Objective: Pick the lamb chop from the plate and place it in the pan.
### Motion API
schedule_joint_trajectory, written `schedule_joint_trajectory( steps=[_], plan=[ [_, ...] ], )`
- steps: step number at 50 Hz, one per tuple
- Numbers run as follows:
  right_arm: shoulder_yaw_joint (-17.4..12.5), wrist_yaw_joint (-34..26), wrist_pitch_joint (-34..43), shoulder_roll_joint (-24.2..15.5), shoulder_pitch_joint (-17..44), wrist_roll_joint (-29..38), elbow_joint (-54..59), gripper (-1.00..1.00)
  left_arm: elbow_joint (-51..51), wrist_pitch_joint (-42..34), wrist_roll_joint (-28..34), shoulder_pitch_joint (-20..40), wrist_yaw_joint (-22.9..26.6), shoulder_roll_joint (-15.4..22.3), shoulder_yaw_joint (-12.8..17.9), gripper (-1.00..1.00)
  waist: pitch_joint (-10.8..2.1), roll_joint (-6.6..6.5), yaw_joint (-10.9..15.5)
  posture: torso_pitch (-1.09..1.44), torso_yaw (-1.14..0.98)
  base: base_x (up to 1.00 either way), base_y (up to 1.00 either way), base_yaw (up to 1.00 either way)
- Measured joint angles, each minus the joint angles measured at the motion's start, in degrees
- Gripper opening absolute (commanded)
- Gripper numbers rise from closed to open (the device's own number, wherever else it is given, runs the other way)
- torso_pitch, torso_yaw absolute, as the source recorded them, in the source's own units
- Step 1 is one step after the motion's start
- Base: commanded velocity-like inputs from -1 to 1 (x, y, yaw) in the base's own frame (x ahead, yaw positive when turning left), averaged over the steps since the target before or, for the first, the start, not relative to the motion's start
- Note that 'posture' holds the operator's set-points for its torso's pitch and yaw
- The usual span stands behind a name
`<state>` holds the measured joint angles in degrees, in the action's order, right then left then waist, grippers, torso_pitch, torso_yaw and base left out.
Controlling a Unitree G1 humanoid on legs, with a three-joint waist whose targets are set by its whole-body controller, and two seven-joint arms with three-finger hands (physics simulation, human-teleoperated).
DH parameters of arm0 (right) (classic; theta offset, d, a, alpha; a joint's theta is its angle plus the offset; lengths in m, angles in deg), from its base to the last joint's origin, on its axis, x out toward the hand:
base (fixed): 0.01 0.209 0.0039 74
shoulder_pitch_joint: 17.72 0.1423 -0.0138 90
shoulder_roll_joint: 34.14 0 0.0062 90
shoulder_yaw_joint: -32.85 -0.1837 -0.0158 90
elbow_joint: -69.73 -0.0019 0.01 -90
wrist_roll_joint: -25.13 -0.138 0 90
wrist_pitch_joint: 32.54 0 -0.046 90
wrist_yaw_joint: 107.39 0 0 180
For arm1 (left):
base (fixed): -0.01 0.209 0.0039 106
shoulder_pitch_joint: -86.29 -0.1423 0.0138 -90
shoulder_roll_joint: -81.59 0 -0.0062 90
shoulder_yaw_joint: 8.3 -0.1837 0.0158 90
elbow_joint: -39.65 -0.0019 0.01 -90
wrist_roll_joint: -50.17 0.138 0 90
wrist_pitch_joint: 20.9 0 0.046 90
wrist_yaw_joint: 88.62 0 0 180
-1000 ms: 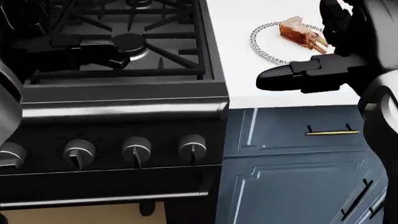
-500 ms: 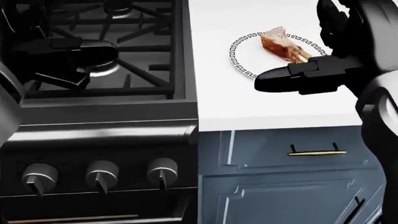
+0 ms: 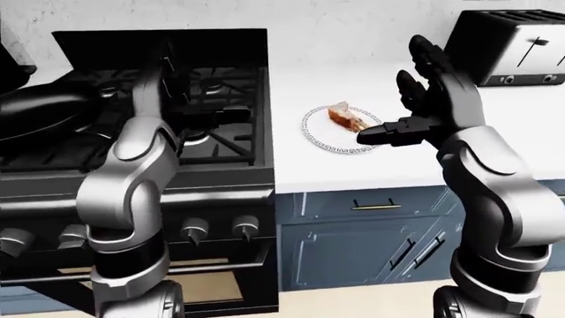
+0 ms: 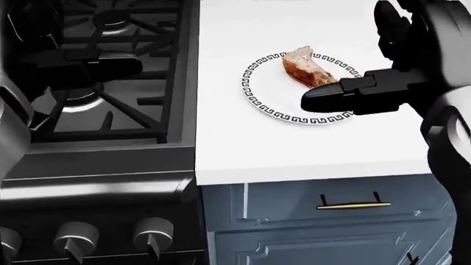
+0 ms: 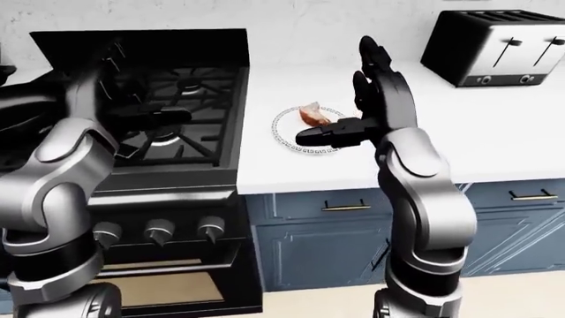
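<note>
One lamb chop point(image 4: 305, 69), plate point(image 4: 258, 105) mid-counter point(image 4: 221, 138)

Head-mounted views over shared counter point(image 4: 309, 149)

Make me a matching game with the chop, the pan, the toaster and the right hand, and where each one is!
Things:
1. chop
2. pan
3. toaster
4. right hand

Places:
A. far right on the counter, by the wall
B. on the stove, at the left of the left-eye view
C. on the plate
D. open, beside the plate, one finger reaching over its rim

Pairs: 1-C, 2-B, 3-A, 4-D
</note>
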<state>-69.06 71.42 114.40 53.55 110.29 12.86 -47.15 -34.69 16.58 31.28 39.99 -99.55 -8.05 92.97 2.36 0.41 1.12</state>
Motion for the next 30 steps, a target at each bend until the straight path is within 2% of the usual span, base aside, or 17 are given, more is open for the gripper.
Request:
schedule_joint_trajectory(
  steps=[2,3,4,7,9,13,16,18,19,20,22,24,26,28,30],
  plan=[
    [0.04,-0.03,-0.3,-0.02,0.1,0.07,-0.18,1.0,0.24,-0.08,-0.13,0.16,-0.03,0.12,0.15,1.0,-0.17,2.36,0.23,0.0,0.0,0.23,-0.02,0.0],
    [-0.12,-0.06,-0.49,-0.3,0.07,0.13,-0.12,1.0,0.28,0.12,-0.13,0.19,-0.04,-0.2,0.04,1.0,-0.33,2.58,-0.17,0.0,0.0,0.23,-0.02,0.0],
    [-0.43,-0.02,-0.62,-0.35,-0.2,0.26,0.07,1.0,0.2,0.29,-0.21,-0.17,0.03,-0.53,-0.38,1.0,0.14,1.95,-0.67,0.0,0.0,0.23,0.0,0.0],
    [-1.03,0.25,0.06,-0.29,-1.11,0.85,1.24,1.0,-0.92,-0.33,-0.76,-0.57,0.46,-0.83,-1.71,1.0,0.41,2.17,-1.28,0.0,0.0,0.24,0.0,0.0],
    [-0.88,0.29,0.41,-0.33,-0.76,1.0,1.3,1.0,-1.16,-0.55,-0.86,-0.34,0.56,-0.68,-1.53,1.0,0.29,1.37,-1.29,0.0,0.0,0.22,0.0,0.0],
    [-0.69,0.1,-0.03,-0.32,-0.21,0.88,0.22,1.0,0.17,-0.36,-0.73,0.34,0.2,-0.34,-0.68,1.0,0.51,-1.1,-1.48,0.0,0.0,0.23,0.0,0.0],
    [-0.65,-0.02,-0.15,-0.35,0.06,0.83,0.02,1.0,0.53,0.07,-0.75,0.53,0.12,-0.2,-0.58,1.0,-0.11,-4.13,-1.87,0.0,0.0,0.23,0.0,0.0],
    [-0.05,-0.1,-0.1,0.26,-0.19,0.76,0.03,1.0,-0.13,0.45,-0.6,0.19,0.12,0.11,-0.21,1.0,0.16,-3.47,-0.94,0.0,0.0,0.23,0.0,0.0],
    [0.42,-0.26,0.15,0.4,-0.36,0.57,0.24,1.0,-0.39,0.26,-0.44,-0.29,-0.04,0.11,0.07,1.0,0.34,-3.6,-0.68,0.0,0.0,0.23,0.0,0.0],
    [0.77,-0.44,0.42,0.46,-0.47,0.37,0.46,1.0,-0.65,-0.1,-0.28,-0.67,-0.23,0.12,0.27,1.0,0.3,-3.69,-0.49,0.0,0.0,0.23,0.0,0.0],
    [0.8,-0.64,0.69,0.33,-0.55,0.23,0.71,1.0,-1.14,-0.52,-0.05,-0.62,-0.42,0.09,0.19,1.0,-0.06,-3.01,-0.36,0.0,0.0,0.16,0.0,0.0],
    [0.41,-0.58,0.55,0.11,-0.2,0.44,0.43,1.0,-0.7,-0.49,-0.07,-0.15,-0.4,0.13,0.05,1.0,-0.49,-1.9,-0.48,0.0,0.0,0.03,0.0,0.0],
    [0.01,-0.42,0.02,-0.2,0.3,0.85,-0.2,1.0,0.33,0.05,-0.18,0.38,-0.27,0.19,-0.06,1.0,0.23,-0.64,-0.35,0.0,0.0,0.0,0.0,0.0],
    [-0.05,-0.25,-0.34,-0.31,0.48,1.39,-0.29,1.0,0.71,0.56,-0.28,0.67,-0.12,0.2,-0.15,1.0,0.43,1.87,-0.16,0.0,0.0,0.0,0.0,0.0],
    [-0.06,-0.19,-0.14,-0.36,-0.13,1.91,0.56,1.0,0.32,0.51,-0.41,-0.14,-0.03,-0.48,-0.62,1.0,1.12,0.78,-0.54,0.0,0.0,0.0,0.0,0.0]
  ],
)
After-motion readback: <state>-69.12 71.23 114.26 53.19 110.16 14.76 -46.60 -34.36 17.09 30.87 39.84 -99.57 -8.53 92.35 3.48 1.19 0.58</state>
